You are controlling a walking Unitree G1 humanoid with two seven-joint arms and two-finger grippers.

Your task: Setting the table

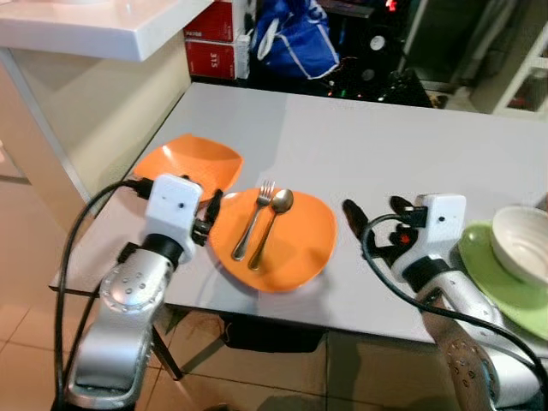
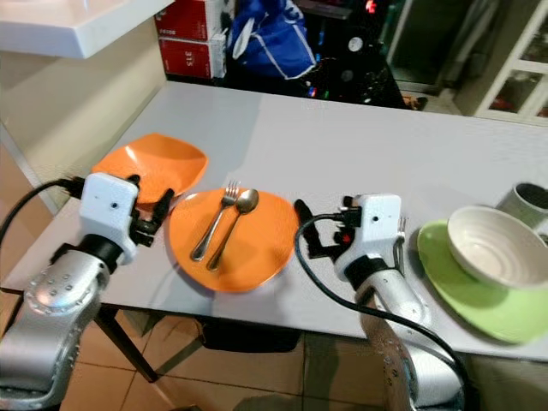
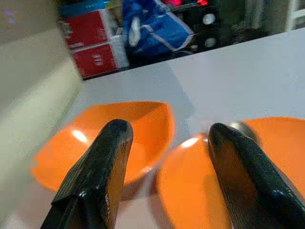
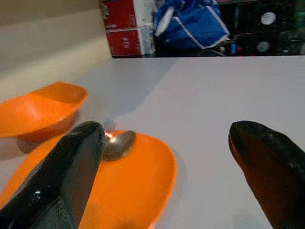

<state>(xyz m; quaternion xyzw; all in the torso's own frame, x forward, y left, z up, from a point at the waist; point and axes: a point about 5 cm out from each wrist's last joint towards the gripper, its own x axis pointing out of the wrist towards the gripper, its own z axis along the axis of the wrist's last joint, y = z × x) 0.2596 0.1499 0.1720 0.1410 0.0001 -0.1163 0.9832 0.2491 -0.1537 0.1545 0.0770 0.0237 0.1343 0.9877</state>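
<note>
From the head views, a flat orange plastic plate point(image 1: 287, 244) lies near the front edge of the grey table point(image 1: 385, 145), carrying 1 metal fork point(image 1: 255, 218) and 1 metal spoon point(image 1: 272, 223) side by side. An orange bowl point(image 1: 188, 161) sits just left of that plate; a white bowl point(image 2: 497, 244) on a green plate point(image 2: 467, 278) lies well to its right. The left wrist view shows the left gripper point(image 3: 167, 162) spread, between the orange bowl and plate. The right wrist view shows the right gripper point(image 4: 167, 167) spread wide beside the plate.
</note>
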